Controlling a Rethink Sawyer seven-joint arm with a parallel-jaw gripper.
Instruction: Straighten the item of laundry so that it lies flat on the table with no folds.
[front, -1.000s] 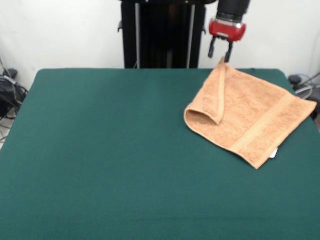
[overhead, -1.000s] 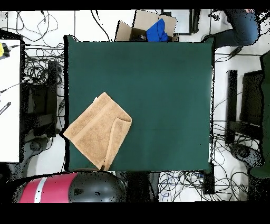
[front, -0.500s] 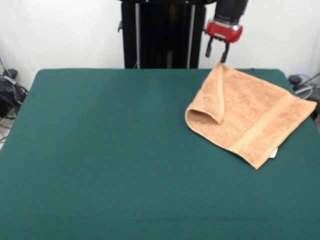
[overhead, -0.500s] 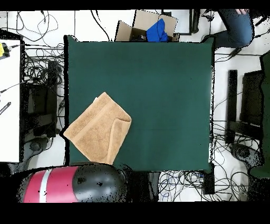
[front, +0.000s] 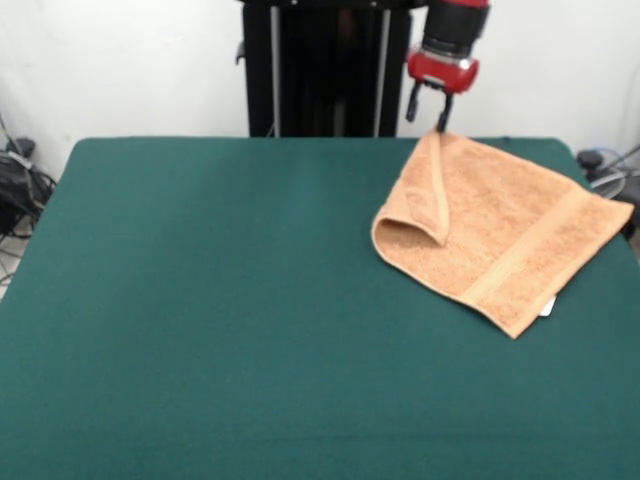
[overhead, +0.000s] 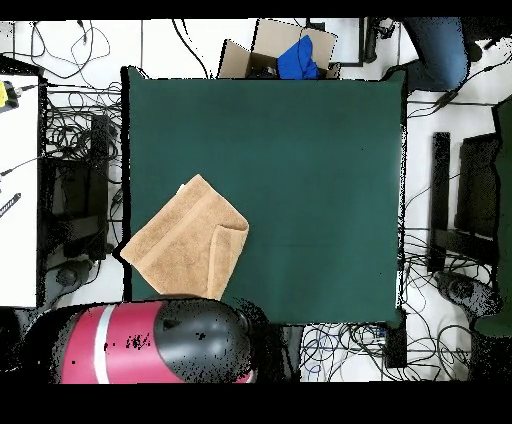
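Note:
The peach-orange item of laundry (front: 505, 225) lies at the far right of the green table (front: 220, 300), set diagonally. Its left part is folded over into a long flap (front: 425, 200). A woven band (front: 525, 250) runs near the front edge, with a small white tag (front: 546, 306) peeking out beneath. My gripper (front: 427, 108) hangs open just above the flap's far tip, with its right finger close to the cloth. In the overhead view the laundry (overhead: 185, 248) sits at the table's (overhead: 300, 160) lower left, and the red and black arm (overhead: 150, 340) hides the gripper and the towel's lowest corner.
The towel's right corner reaches the table's side edge (front: 625, 215). The black pedestal column (front: 325, 65) stands behind the far edge. Off the table are a cardboard box with blue cloth (overhead: 285, 55), a person's legs (overhead: 435, 50), a white desk (overhead: 18, 190) and cables.
My gripper has come down a little and drifted left. In the overhead view the arm has moved further over the towel's lowest corner. The towel keeps its fold.

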